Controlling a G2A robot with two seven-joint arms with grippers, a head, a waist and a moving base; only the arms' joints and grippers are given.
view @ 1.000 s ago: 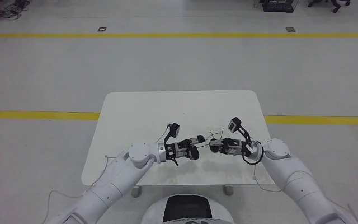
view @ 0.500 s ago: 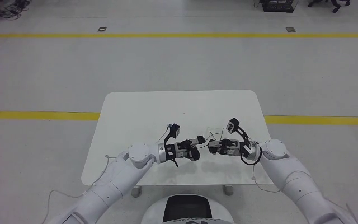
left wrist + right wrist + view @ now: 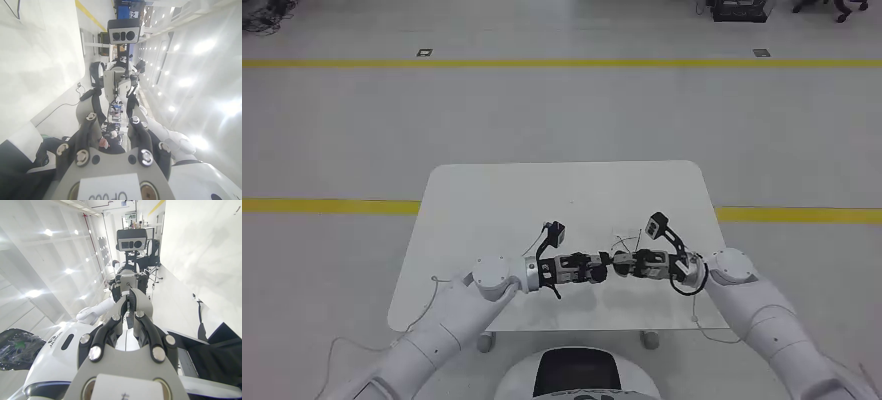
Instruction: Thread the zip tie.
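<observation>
Over the front middle of the white table (image 3: 492,210), my two grippers meet tip to tip. A thin dark zip tie (image 3: 627,241) curls up and back from the right gripper (image 3: 618,264). In the right wrist view the right gripper (image 3: 128,298) has its ribbed pads almost together, shut on the tie, though the tie itself is hard to make out there. My left gripper (image 3: 599,268) is partly open; its black fingers (image 3: 96,100) are closing in around the right gripper. The left gripper (image 3: 113,98) faces the right arm's hand, which sits between its fingers.
The table's front edge (image 3: 542,328) lies just below both arms. A thin cable (image 3: 434,281) hangs at the table's front left. Yellow floor lines (image 3: 332,206) run past the table on both sides.
The two grippers have closed the gap between them: the left one stayed nearly still, closing its fingers, and the right one moved left, and their tips now meet. The zip tie travelled with the right gripper.
</observation>
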